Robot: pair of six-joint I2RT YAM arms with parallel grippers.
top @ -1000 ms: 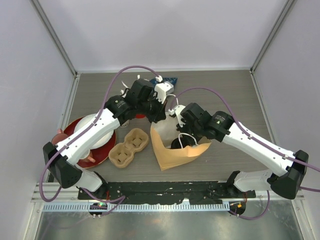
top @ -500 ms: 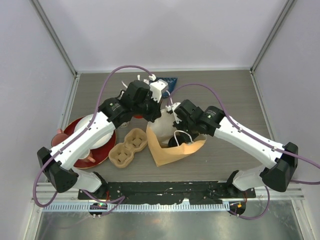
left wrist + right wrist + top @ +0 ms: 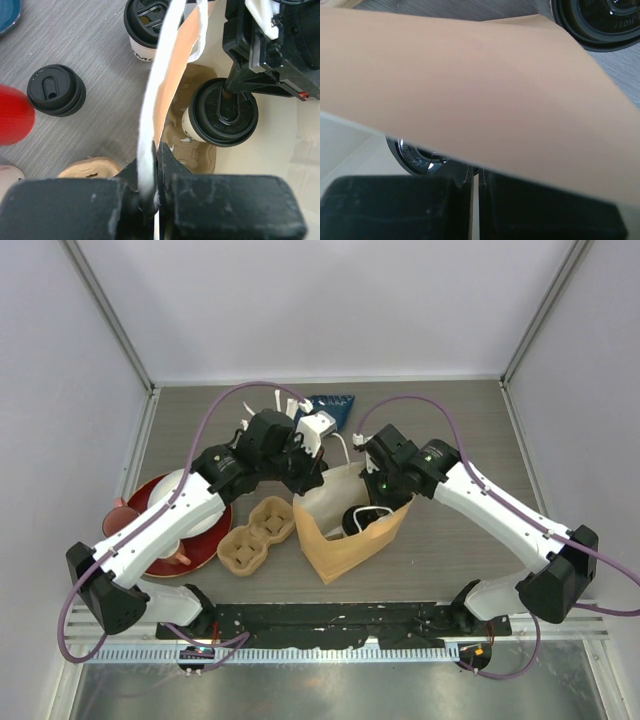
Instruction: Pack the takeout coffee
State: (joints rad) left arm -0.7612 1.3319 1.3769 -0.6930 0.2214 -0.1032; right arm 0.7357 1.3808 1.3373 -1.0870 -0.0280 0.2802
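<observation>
My left gripper (image 3: 150,192) pinches the rim of the paper bag (image 3: 345,545), and my right gripper is closed inside it. One takeout coffee (image 3: 225,112) sits inside; two more cups (image 3: 55,90) stand just outside. They look light and crushable, so I'd grip gently below the lid

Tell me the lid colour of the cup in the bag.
Black lid, clearest in the left wrist view.

One lidded cup (image 3: 356,521) stands inside the bag (image 3: 345,548), carrier (image 3: 258,533) just left.
</observation>
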